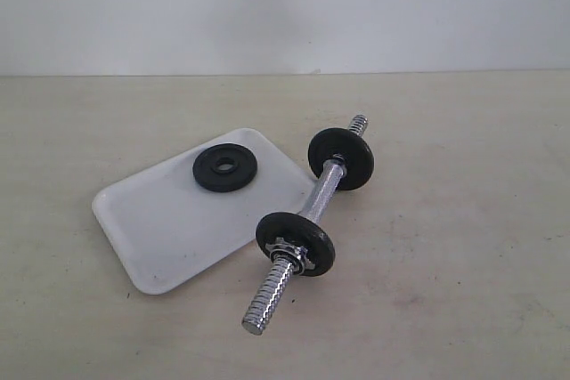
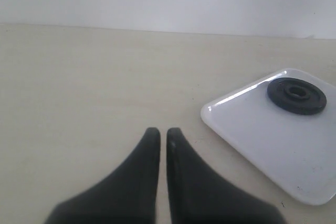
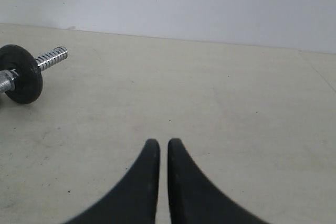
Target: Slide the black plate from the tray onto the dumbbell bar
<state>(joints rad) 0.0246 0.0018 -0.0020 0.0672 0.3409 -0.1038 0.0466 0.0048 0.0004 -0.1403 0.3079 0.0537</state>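
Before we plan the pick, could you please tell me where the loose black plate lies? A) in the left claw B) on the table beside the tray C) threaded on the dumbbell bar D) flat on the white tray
D: the black plate lies flat on the white tray, inside its rim, apart from the dumbbell bar.
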